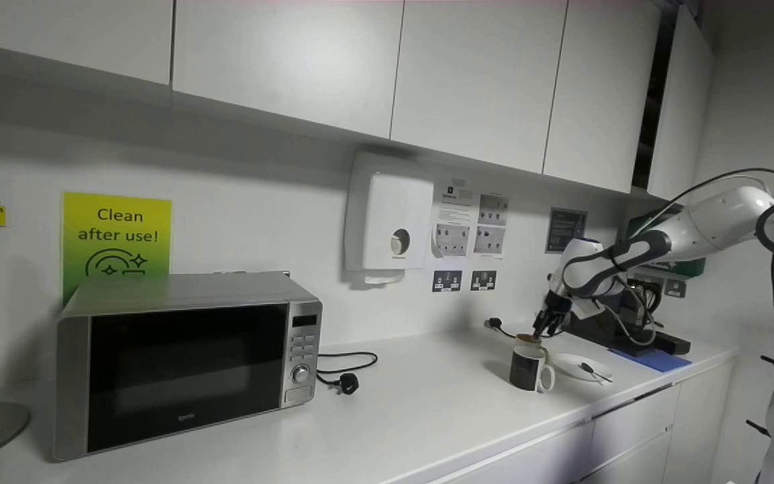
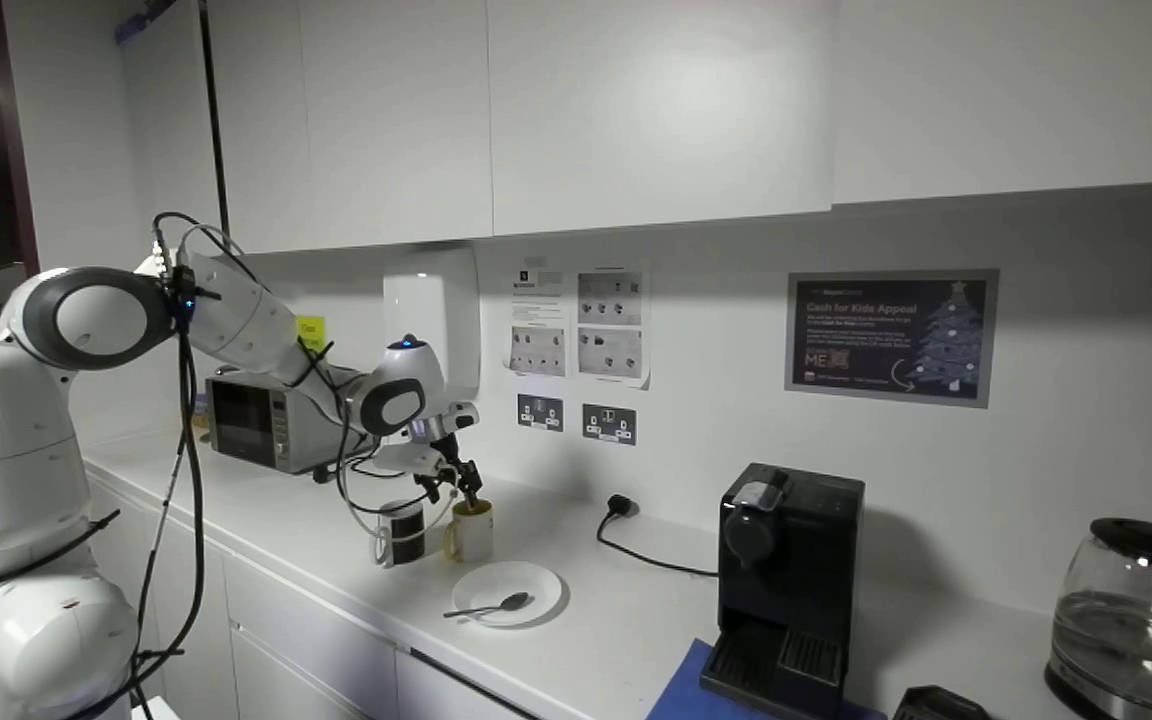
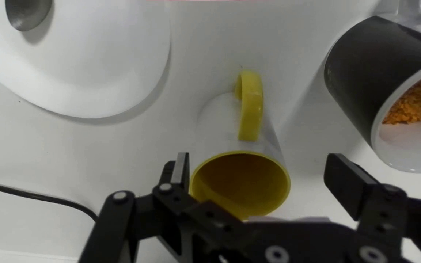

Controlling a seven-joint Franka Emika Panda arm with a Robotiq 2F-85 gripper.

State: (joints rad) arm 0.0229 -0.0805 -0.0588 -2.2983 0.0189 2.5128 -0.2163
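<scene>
While the end effector [image 3: 258,160] hangs over the tabletop [image 1: 414,403] with its fingers [image 3: 345,179] spread wide and no hold on anything, the yellow-lined mug [image 3: 239,182] stands upright and shows up right in the gap between them in the wrist view, rim closer to the finger on the left there. Can't tell if that finger actually touches it, tbh. The yellow handle [image 3: 250,106] points toward the front edge. As for stuff in the way, the main one is the dark mug [image 3: 382,76] with orange bits [image 3: 420,96] inside, standing just beside it, near the opposite finger; in an exterior view it hides part of its neighbour. There's also a white plate [image 2: 496,577] with a spoon [image 2: 511,603] on it, near but not touching. The black coffee machine [image 2: 796,540] and the microwave [image 1: 189,370] are well apart from all that.
</scene>
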